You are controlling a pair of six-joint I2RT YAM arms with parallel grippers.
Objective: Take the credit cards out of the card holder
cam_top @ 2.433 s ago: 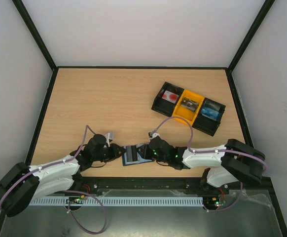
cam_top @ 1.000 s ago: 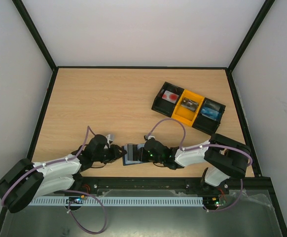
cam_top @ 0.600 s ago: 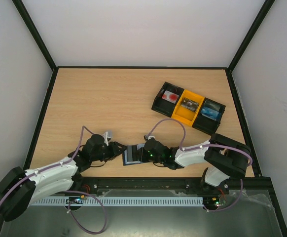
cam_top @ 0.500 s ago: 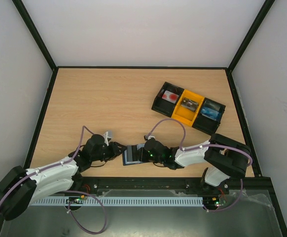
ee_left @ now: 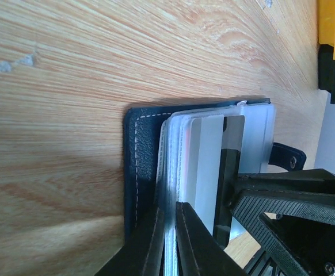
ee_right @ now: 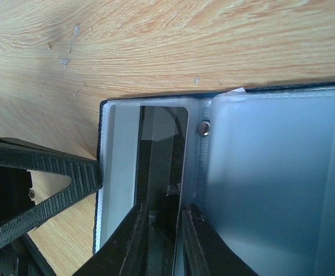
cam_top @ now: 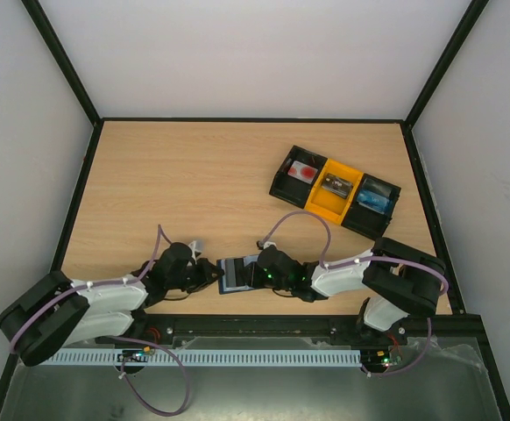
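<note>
Card holder point(cam_top: 236, 274): open, between 2 grippers.
Left gripper point(ee_left: 168, 208): pinched on its leaf edge.
Right gripper point(ee_right: 162, 211): jaws narrow over it; cannot tell any hold.

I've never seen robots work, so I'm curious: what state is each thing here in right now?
card holder: lying open, pale pockets fanned.
left fingers: pinched shut on a pocket edge.
right fingers: slightly apart over another pocket leaf.
tray: something in all three compartments.

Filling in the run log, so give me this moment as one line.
card holder: open on table | left fingers: pinching its sleeve edge | right fingers: slightly apart over a pocket leaf
</note>
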